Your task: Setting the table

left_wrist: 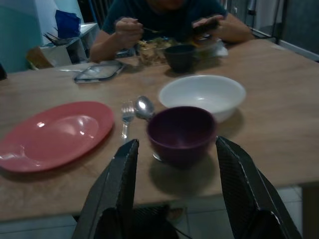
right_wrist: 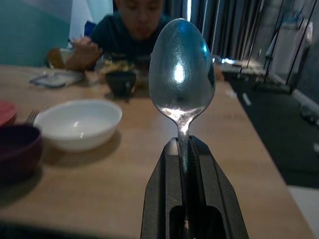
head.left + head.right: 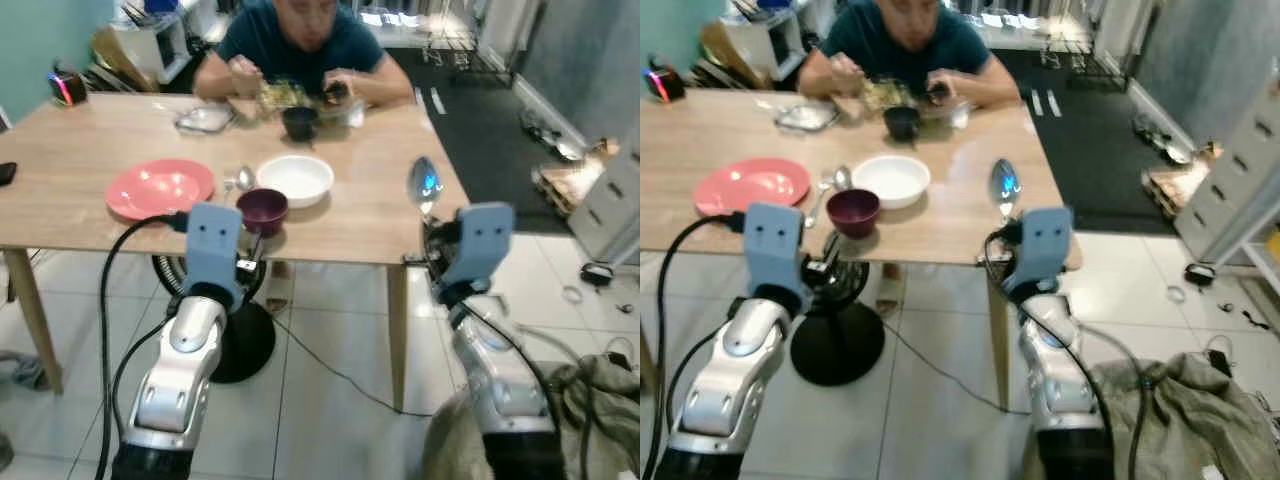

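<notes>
From the head camera, a person (image 3: pixel 300 45) is eating at the far edge of the wooden table (image 3: pixel 80 150) while a pink plate (image 3: pixel 160 188), white bowl (image 3: pixel 295 179) and purple bowl (image 3: pixel 263 209) are sitting near its front edge. The left wrist view is showing the left gripper (image 1: pixel 174 174), fingers spread, hovering before the purple bowl (image 1: pixel 182 133). The right wrist view is showing the right gripper (image 2: pixel 185 164) clamping a spoon (image 2: pixel 181 74) upright near the table's front right corner.
</notes>
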Tool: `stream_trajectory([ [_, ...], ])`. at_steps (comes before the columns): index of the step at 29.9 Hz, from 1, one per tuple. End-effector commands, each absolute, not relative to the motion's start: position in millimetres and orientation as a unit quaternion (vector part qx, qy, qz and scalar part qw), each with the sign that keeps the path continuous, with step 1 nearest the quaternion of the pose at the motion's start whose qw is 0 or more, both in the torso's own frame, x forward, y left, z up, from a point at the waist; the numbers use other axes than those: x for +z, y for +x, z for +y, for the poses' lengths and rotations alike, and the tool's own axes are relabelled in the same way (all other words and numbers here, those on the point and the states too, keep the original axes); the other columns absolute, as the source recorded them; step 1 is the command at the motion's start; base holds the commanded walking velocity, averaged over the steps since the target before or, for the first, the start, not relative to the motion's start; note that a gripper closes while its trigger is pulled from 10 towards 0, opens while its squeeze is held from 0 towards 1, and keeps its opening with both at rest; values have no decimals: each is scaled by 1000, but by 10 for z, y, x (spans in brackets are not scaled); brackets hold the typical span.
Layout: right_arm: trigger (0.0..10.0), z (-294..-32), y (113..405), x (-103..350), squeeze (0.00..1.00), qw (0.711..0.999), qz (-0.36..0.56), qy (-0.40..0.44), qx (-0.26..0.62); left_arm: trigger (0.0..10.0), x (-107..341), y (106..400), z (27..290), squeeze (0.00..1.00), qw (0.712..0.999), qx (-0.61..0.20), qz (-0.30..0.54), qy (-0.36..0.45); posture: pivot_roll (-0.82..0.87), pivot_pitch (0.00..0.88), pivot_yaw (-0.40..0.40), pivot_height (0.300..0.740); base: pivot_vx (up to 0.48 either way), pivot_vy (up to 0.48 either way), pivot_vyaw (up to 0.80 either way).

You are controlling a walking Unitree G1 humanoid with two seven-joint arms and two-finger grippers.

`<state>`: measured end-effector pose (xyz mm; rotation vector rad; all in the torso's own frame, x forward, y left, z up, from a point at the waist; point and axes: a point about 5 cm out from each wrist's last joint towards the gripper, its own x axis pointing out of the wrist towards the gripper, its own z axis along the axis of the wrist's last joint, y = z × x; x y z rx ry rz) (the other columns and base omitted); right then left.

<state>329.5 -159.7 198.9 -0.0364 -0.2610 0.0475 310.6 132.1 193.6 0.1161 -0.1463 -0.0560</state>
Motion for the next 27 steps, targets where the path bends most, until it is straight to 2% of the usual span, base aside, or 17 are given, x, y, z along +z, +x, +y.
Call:
stream_trajectory([
  [1,10000,-1601,3310,1961,0,992,-125,-19,11,10000,1886,3099,1363,0,996,-21,-62,65,50,0,64,740,480,0,0],
  [13,10000,-1733,3348,1943,0,992,-115,-31,-32,10000,1895,3098,1364,0,995,-23,-66,68,51,0,64,740,480,0,0],
  [16,10000,-1780,3360,1934,0,992,-112,-37,-41,10000,1948,3062,1336,0,993,-43,-83,77,50,0,66,740,442,0,0],
  [22,10000,-1862,3383,1895,0,992,-93,-61,-54,10000,2113,2869,1226,0,975,-150,-124,107,55,0,65,740,0,0,0],
  [24,10000,-1862,3383,1895,0,992,-93,-61,-54,10000,2113,2869,1226,0,975,-150,-124,107,55,0,65,740,0,0,0],
  [27,10000,-1877,3406,1868,0,992,-81,-70,-64,10000,2146,2763,1198,0,965,-209,-120,104,60,0,63,740,0,0,0],
])
